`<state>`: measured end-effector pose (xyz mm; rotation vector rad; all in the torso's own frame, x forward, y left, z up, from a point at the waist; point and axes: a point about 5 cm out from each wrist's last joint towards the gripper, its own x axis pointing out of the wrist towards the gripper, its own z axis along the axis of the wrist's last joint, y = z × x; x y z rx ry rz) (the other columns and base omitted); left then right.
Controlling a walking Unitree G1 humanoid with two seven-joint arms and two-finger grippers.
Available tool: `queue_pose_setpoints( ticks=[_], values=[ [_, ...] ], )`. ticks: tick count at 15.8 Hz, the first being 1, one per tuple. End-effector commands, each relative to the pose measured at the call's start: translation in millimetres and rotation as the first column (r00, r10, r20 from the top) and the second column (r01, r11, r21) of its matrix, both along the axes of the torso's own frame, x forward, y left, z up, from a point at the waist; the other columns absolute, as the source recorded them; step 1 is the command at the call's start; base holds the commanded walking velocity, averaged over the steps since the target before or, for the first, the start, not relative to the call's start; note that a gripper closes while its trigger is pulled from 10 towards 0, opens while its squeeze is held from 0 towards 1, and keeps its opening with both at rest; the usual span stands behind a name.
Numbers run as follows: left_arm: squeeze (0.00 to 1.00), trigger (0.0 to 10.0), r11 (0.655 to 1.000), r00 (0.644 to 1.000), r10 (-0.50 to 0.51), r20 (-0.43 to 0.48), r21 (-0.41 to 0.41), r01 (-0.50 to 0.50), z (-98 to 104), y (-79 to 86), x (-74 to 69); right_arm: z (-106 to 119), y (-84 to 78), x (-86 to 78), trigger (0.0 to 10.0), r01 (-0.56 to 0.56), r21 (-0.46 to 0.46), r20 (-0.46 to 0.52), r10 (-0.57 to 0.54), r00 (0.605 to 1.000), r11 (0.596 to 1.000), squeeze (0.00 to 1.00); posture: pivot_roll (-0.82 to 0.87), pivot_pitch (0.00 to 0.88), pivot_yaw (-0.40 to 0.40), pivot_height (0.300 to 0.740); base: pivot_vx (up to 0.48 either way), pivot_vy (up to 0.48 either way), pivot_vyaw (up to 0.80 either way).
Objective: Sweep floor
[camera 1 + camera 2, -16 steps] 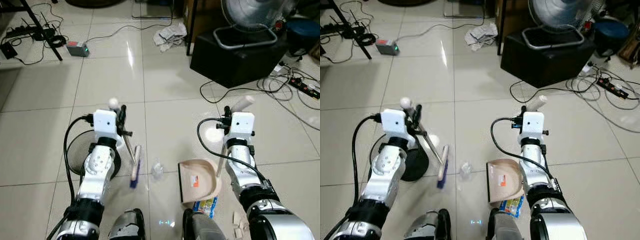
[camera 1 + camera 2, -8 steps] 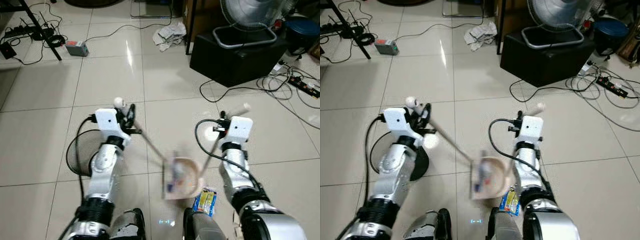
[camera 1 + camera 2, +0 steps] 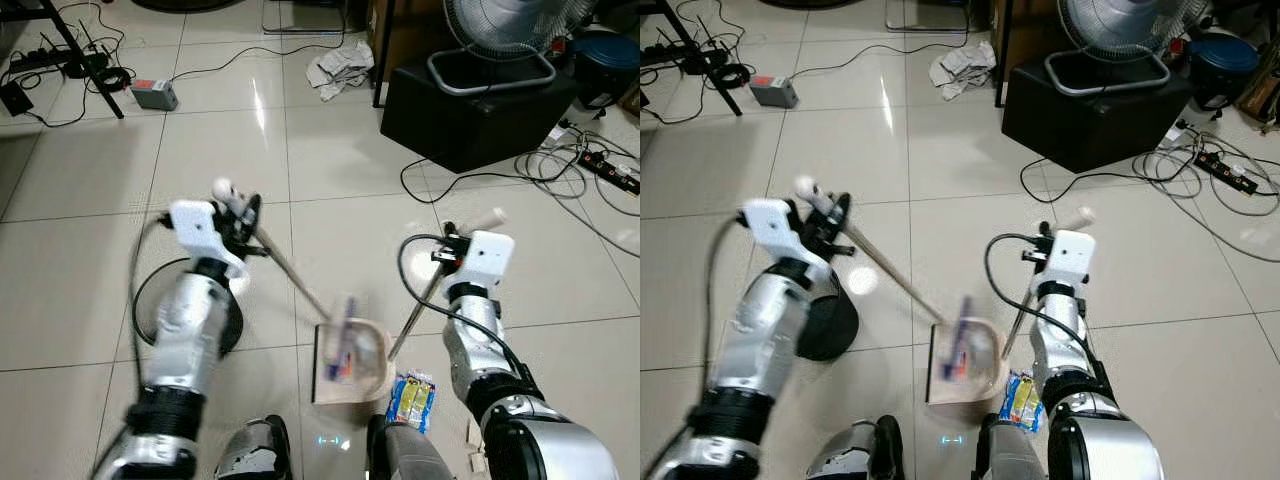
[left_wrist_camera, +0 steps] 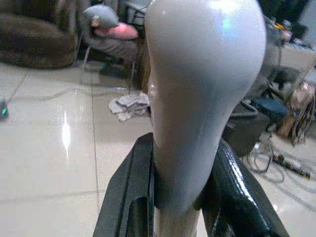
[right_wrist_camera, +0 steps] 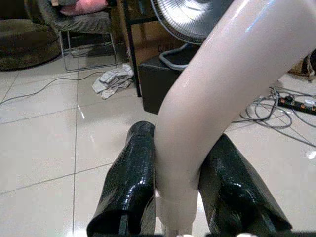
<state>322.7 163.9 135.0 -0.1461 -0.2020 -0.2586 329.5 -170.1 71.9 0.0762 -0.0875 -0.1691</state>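
— Where is the brush, and what do you have hold of?

— Your brush [image 3: 340, 338] lies blurred over the dustpan [image 3: 350, 362], on the tile just ahead of the robot's feet. Your left gripper [image 4: 170, 197] is clamped on the brush handle [image 3: 285, 268]; your right gripper [image 5: 173, 197] is clamped on the dustpan handle [image 3: 415, 305].

— How do you finish the stroke well?

— Keep the pan's lip flat on the floor with your right arm and draw the bristles right into the bowl, not over its far rim. A blue and yellow wrapper [image 3: 410, 397] lies just right of the pan, so I judge it needs another pass.

— And room to move?

— Open tile to the far left. Far right, a black box [image 3: 475, 110] with a fan [image 3: 510, 30] and loose cables [image 3: 560, 170] crowd you. A dark round base [image 3: 165, 315] sits under your left arm.
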Motion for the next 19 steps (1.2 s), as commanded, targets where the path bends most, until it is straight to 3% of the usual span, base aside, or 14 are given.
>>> queue_pose_setpoints(
  ticks=[1, 5, 7, 11, 14, 17, 19],
  values=[
    [0.0, 10.0, 0.999, 0.995, -0.035, 0.096, 0.04, 0.032, 26, 7.8, 0.9, 5, -6.3, 1.5, 10.0, 0.009, 0.019, 0.026, -0.01, 1.0, 1.0, 0.0, 0.06, 0.173, 0.043, 0.74, 0.0, 0.0, 0.0],
    [0.0, 10.0, 0.999, 0.992, -0.043, 0.12, 0.031, 0.04, 43, 30.8, -5.2, 9, -14.8, -0.9, 10.0, 0.008, 0.026, 0.071, -0.009, 0.997, 1.0, 0.0, 0.06, 0.158, 0.034, 0.74, 0.0, 0.0, 0.0],
    [0.0, 10.0, 0.998, 0.993, 0.049, 0.108, 0.027, -0.052, 42, 46.6, -5.6, 9, -17.1, -0.9, 10.0, 0.008, 0.042, 0.074, -0.011, 0.997, 0.999, 0.0, 0.06, 0.157, 0.025, 0.74, 0.0, 0.0, 0.0],
    [0.0, 10.0, 0.956, 0.978, 0.205, 0.03, 0.209, -0.207, 11, 71.2, -15.8, 21, -25.2, 4.1, 10.0, 0.015, 0.082, 0.123, -0.025, 0.992, 0.997, 0.0, 0.06, 0.128, 0.016, 0.74, 0.0, 0.0, 0.0],
    [0.0, 10.0, 0.963, 0.981, 0.193, 0.008, 0.192, -0.191, 3, 67.0, -20.1, 30, -32.3, 8.8, 10.0, 0.021, 0.126, 0.15, -0.04, 0.988, 0.992, 0.0, 0.06, 0.111, 0.012, 0.74, 0.0, 0.0, 0.0],
    [0.0, 10.0, 0.985, 0.993, 0.121, -0.018, 0.128, -0.117, -10, 40.0, -26.2, 65, -34.9, 17.9, 10.0, -0.07, 0.088, 0.261, 0.045, 0.964, 0.994, 0.0, 0.05, 0.091, 0.018, 0.74, 0.0, 0.0, 0.0],
    [0.0, 10.0, 0.984, 0.993, 0.113, -0.024, 0.138, -0.109, -13, 33.8, -30.5, 77, -35.4, 17.8, 10.0, -0.092, 0.083, 0.288, 0.065, 0.955, 0.992, 0.0, 0.04, 0.09, 0.024, 0.74, 0.0, 0.0, 0.0]
  ],
)
